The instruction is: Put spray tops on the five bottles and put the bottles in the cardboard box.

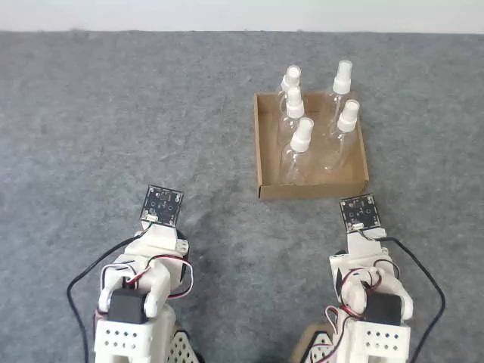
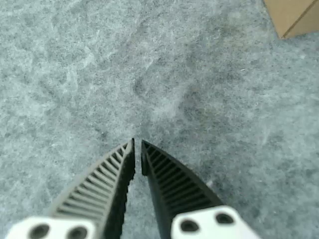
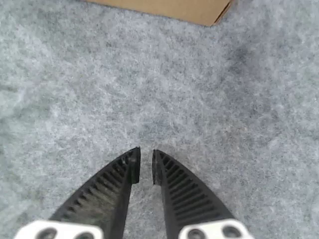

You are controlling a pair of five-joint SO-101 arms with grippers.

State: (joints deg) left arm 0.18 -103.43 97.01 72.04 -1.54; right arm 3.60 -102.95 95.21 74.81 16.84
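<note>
The left tool (image 2: pixel 138 144) hangs low over the grey felt worktop (image 1: pixel 113 113), its fingers drawn together with only a sliver of gap and nothing between them. To its right and farther out on the worktop stands the cardboard box (image 1: pixel 314 189), a shallow open tray. All five bottles (image 1: pixel 296 162) appear to stand upright inside it, three in the left half and two in the right, packed close together, each fitted with a white spray top (image 1: pixel 302 134). On this evidence the task reads as complete. The bottles are clear and look empty, so expect them to be light, thin-walled, smooth and easy to tip. If one needs correcting, the collar just under the spray top is the likely best hold, with light pressure only, since a squeeze on the body would probably dent it or let it slip. The box looks light and may slide on the felt if pushed. The right tool (image 3: pixel 146 154) sits low near the box's front corner, fingers likewise almost closed and empty.
</note>
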